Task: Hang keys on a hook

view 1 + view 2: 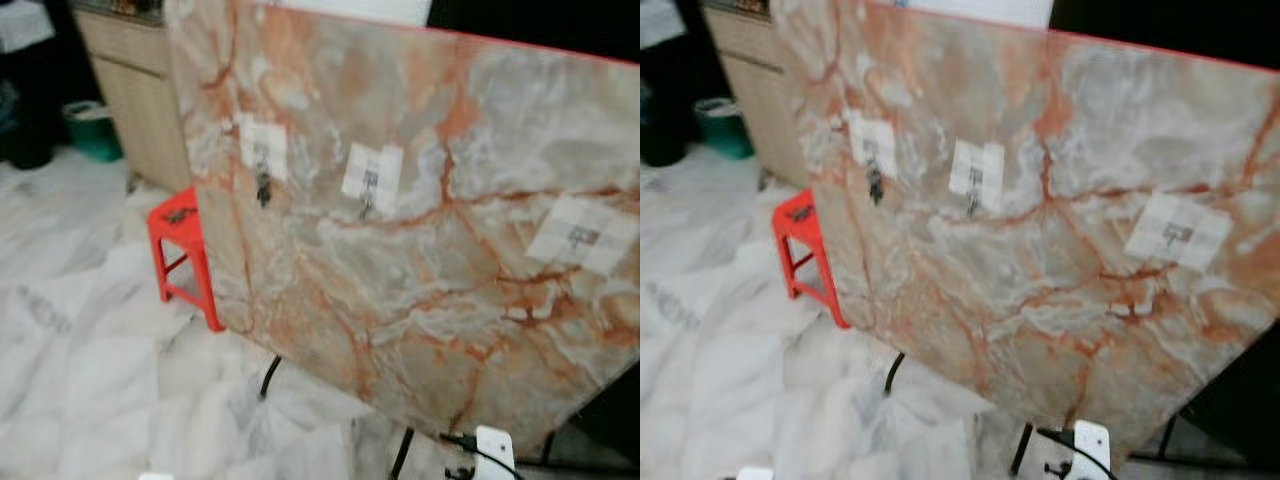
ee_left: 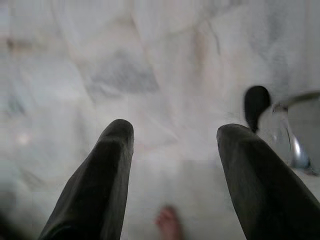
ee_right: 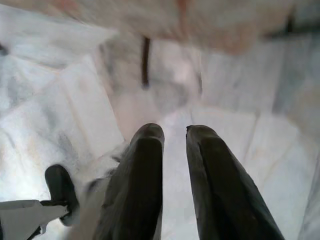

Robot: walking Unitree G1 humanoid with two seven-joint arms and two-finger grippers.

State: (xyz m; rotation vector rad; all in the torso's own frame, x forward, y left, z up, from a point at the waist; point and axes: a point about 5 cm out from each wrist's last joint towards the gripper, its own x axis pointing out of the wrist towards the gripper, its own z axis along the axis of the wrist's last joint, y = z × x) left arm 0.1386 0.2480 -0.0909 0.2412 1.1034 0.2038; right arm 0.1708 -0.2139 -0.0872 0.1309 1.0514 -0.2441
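1. Before us leans a marble-patterned board (image 1: 420, 250), veined orange and grey, propped on thin black legs (image 1: 268, 378) over a white marble floor (image 1: 90, 380).
2. On its face we count three white adhesive pads, each with a small hook: a left hook (image 1: 263, 150), a middle hook (image 1: 372, 175) and a right hook (image 1: 583, 236).
3. Our keys (image 1: 264, 190) hang as a small dark shape from the left hook, against the board.
4. Beside the board's left edge stands a red stool (image 1: 183, 252), with a wooden cabinet (image 1: 140, 95) behind it.
5. Our left gripper (image 2: 172, 137) points at the floor, fingers spread wide and empty.
6. Our right gripper (image 3: 175, 132) also points at the floor, fingers narrowly parted, holding nothing.
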